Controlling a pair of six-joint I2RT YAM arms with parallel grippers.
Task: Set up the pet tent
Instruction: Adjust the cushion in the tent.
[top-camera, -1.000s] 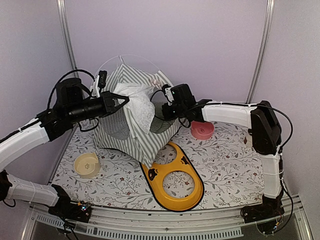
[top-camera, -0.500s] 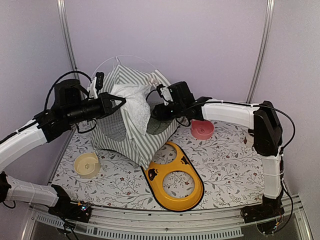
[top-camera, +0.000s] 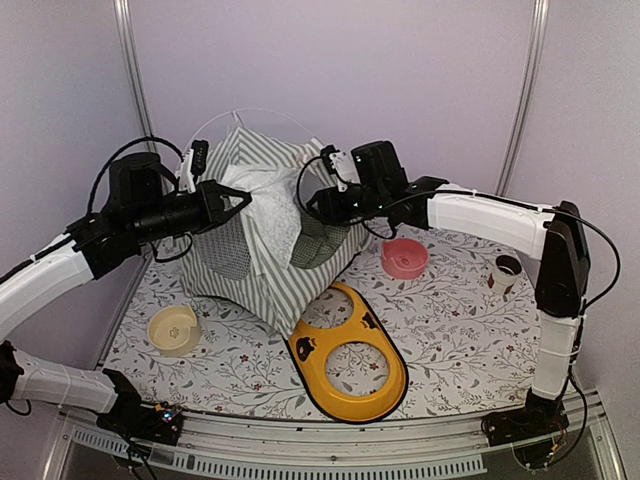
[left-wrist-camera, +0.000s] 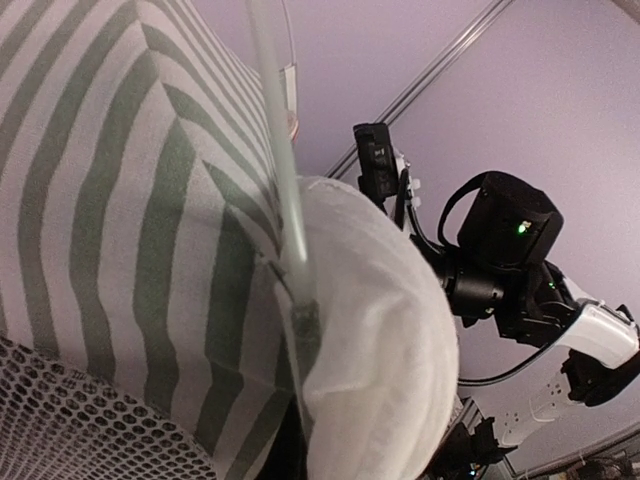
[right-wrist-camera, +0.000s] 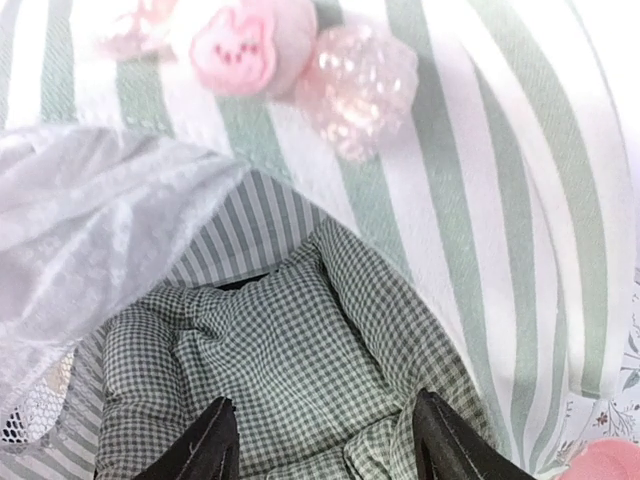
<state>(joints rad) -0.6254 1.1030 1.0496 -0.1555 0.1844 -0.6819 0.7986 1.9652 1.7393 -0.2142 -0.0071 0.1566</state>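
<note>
The pet tent (top-camera: 275, 255), green-and-white striped, stands at the back left of the table with a thin white pole (top-camera: 250, 112) arching over it. Its white mesh flap (top-camera: 272, 205) is bunched at the front. My left gripper (top-camera: 243, 198) is at the flap's left edge and looks shut on the tent fabric. In the left wrist view the flap (left-wrist-camera: 380, 340) and a pole (left-wrist-camera: 275, 120) hide the jaws. My right gripper (right-wrist-camera: 325, 440) is open, with the fingers wide apart over the green-checked cushion (right-wrist-camera: 270, 370) inside the tent (right-wrist-camera: 460, 200). In the top view it (top-camera: 318, 205) is at the tent's right side.
A yellow feeder stand (top-camera: 385, 385) with two holes lies in front of the tent. A pink bowl (top-camera: 404, 258) and a small cup (top-camera: 505, 272) are at the right. A cream bowl (top-camera: 174, 328) is at the left. Pink bunny charms (right-wrist-camera: 232, 50) hang on the tent.
My right arm has swung up and to the right, uncovering the cup, with its gripper still at the tent opening. The tent has shifted slightly left. My left gripper has barely moved.
</note>
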